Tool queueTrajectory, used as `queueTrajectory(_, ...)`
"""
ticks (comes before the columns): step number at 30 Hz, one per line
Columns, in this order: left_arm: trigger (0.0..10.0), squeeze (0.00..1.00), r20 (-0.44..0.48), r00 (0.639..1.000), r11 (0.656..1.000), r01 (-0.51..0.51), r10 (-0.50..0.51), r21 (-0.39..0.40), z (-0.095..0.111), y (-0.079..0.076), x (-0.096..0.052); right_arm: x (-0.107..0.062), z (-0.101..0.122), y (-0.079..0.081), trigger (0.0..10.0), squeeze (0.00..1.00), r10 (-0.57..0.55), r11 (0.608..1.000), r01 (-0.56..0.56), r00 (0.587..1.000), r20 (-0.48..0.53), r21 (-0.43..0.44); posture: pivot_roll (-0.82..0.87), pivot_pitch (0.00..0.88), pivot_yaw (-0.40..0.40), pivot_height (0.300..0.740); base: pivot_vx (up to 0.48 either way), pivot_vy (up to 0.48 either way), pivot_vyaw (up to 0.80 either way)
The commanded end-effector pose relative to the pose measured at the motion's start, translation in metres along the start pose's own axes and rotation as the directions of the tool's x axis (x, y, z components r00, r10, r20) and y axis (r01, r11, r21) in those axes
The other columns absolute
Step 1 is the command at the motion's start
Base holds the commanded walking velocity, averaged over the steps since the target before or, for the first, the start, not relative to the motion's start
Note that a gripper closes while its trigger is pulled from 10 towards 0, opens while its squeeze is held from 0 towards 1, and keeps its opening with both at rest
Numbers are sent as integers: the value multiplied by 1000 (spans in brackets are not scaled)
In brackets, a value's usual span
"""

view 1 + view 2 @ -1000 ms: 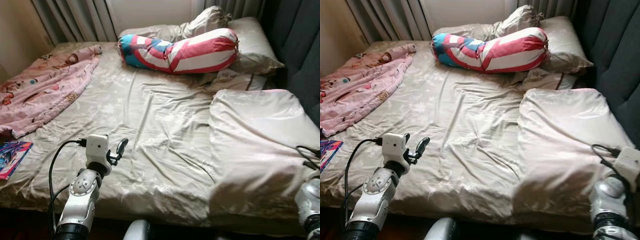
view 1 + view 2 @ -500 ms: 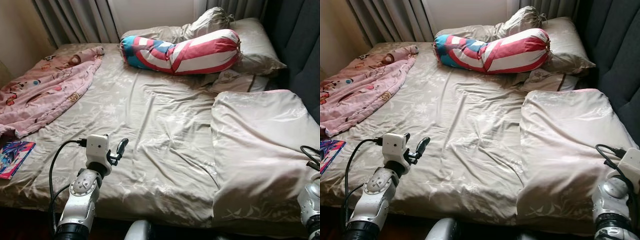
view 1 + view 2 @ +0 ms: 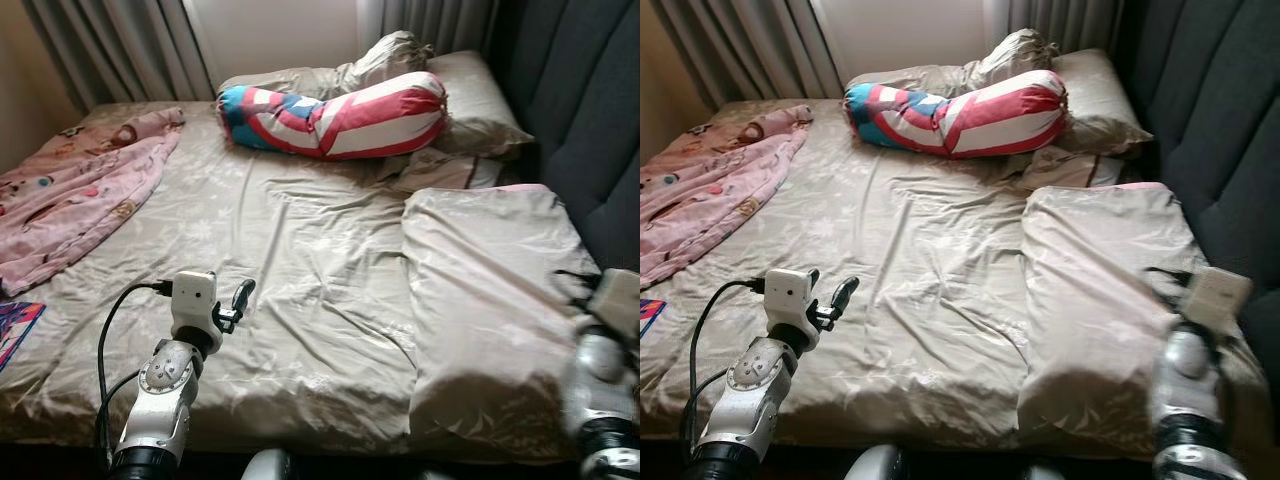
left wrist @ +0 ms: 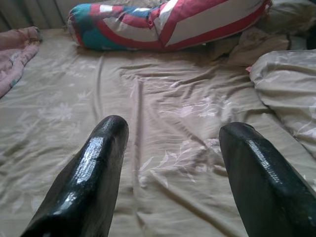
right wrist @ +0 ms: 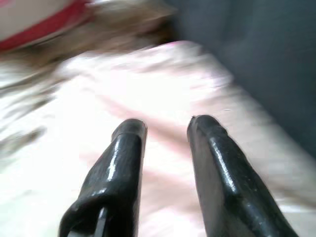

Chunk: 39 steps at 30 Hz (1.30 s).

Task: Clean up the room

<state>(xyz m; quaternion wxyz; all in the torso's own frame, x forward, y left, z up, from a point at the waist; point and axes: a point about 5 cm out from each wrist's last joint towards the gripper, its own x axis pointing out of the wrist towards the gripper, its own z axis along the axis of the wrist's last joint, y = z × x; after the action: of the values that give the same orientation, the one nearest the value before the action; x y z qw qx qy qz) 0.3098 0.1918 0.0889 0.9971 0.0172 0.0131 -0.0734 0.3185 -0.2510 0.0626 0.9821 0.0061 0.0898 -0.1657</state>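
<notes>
A robot stands at the long side of an unmade bed (image 3: pixel 300 260), where a folded beige duvet (image 3: pixel 480 300) lies beside the dark headboard (image 3: pixel 590 130), its long axis running from the near side of the bed toward the pillows (image 3: pixel 470 95). Soft, limp and bulky, the duvet looks light for its size but likely to sag and slide through a loose pinch; its sheen suggests slippery cloth, so a deep bite on a thick folded edge or corner nearest the robot seems the surest hold. The right gripper (image 5: pixel 165 126) hovers just over that duvet, near the headboard, its jaws slightly apart and holding nothing. The left gripper (image 4: pixel 170 131) hangs over the wrinkled sheet toward the near side of the bed, well apart from the duvet, jaws wide apart and empty. A striped bolster (image 3: pixel 335 110) lies lengthwise on the bed against the pillows, its ends pointing toward the foot of the bed and the headboard. A pink blanket (image 3: pixel 75 195) sprawls along the bed's far side from the headboard, running from the curtains toward the near side, with a colourful book (image 3: pixel 15 330) just below it.
</notes>
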Motion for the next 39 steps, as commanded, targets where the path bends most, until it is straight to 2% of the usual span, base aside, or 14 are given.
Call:
queueTrajectory(1, 10000, 0, -30, 998, 998, -56, 55, -32, -7, 13, -1, -8, -20, 13, 10000, 0, 93, 996, -94, 993, -74, -6, -38, 0, 42, 649, 0, 0, 0)
queueTrajectory(3, 10000, 0, -58, 995, 996, -79, 76, -49, -13, 17, -2, -14, -35, 18, 10000, 0, 119, 992, -122, 985, -125, -11, -32, 0, 34, 649, 0, 0, 0)
queueTrajectory(4, 10000, 0, -120, 987, 992, -113, 105, -63, -27, 24, -5, -28, -61, 21, 10000, 0, 122, 991, -130, 967, -225, -21, -24, 0, 27, 649, 0, 0, 0)
queueTrajectory(7, 10000, 0, -211, 969, 987, -144, 127, -67, -47, 30, -12, -42, -86, 16, 10000, 0, 96, 995, -104, 941, -325, -7, -19, 0, 19, 649, 0, 0, 0)
queueTrajectory(9, 10000, 0, -363, 919, 981, -184, 153, -53, -77, 34, -30, -59, -110, 15, 10000, 0, 131, 991, -132, 897, -422, 25, -26, 0, 11, 649, 0, 0, 0)
queueTrajectory(11, 10000, 0, -396, 905, 981, -190, 156, -48, -84, 34, -35, -63, -114, 17, 10000, 0, 145, 989, -148, 887, -438, 27, -37, 0, 11, 649, 0, 0, 0)
queueTrajectory(13, 10000, 0, -469, 867, 975, -216, 167, -52, -100, 32, -47, -72, -122, 21, 10000, 0, 201, 978, -203, 863, -464, 46, -44, 0, 9, 649, 0, 0, 0)
queueTrajectory(14, 10000, 0, -535, 828, 971, -232, 166, -58, -115, 26, -59, -80, -131, 20, 10000, 0, 228, 971, -234, 840, -492, 51, -45, 0, 4, 649, 0, 0, 0)
queueTrajectory(17, 10000, 0, -567, 808, 970, -234, 160, -60, -122, 23, -65, -84, -135, 18, 10000, 0, 225, 972, -230, 832, -507, 54, -44, 0, 2, 654, 0, 0, 0)
queueTrajectory(18, 10000, 0, -609, 779, 970, -234, 150, -60, -131, 17, -73, -90, -141, 14, 10000, 0, 207, 976, -210, 819, -535, 57, -47, 0, -4, 664, 0, 0, 0)
queueTrajectory(27, 10000, 0, -712, 697, 990, -137, 85, -16, -153, -5, -91, -119, -169, 9, 10000, 0, 153, 987, -147, 735, -661, 65, -38, 0, -4, 719, 0, 0, 0)
queueTrajectory(31, 10000, 0, -715, 694, 991, -137, 87, -12, -155, -4, -94, -124, -173, 10, 10000, 0, 142, 990, -109, 727, -672, 91, -60, 0, 9, 740, 0, 0, 0)
queueTrajectory(35, 10000, 0, -727, 681, 991, -133, 90, -2, -157, -5, -98, -132, -178, 11, 10000, 0, 173, 983, -167, 703, -690, 77, -70, 0, 13, 740, 0, 0, 0)
queueTrajectory(39, 10000, 0, -729, 678, 990, -141, 95, -2, -157, -4, -97, -140, -184, -7, 10000, 0, 142, 987, -154, 683, -717, 50, -68, 0, 12, 740, 0, 0, 0)
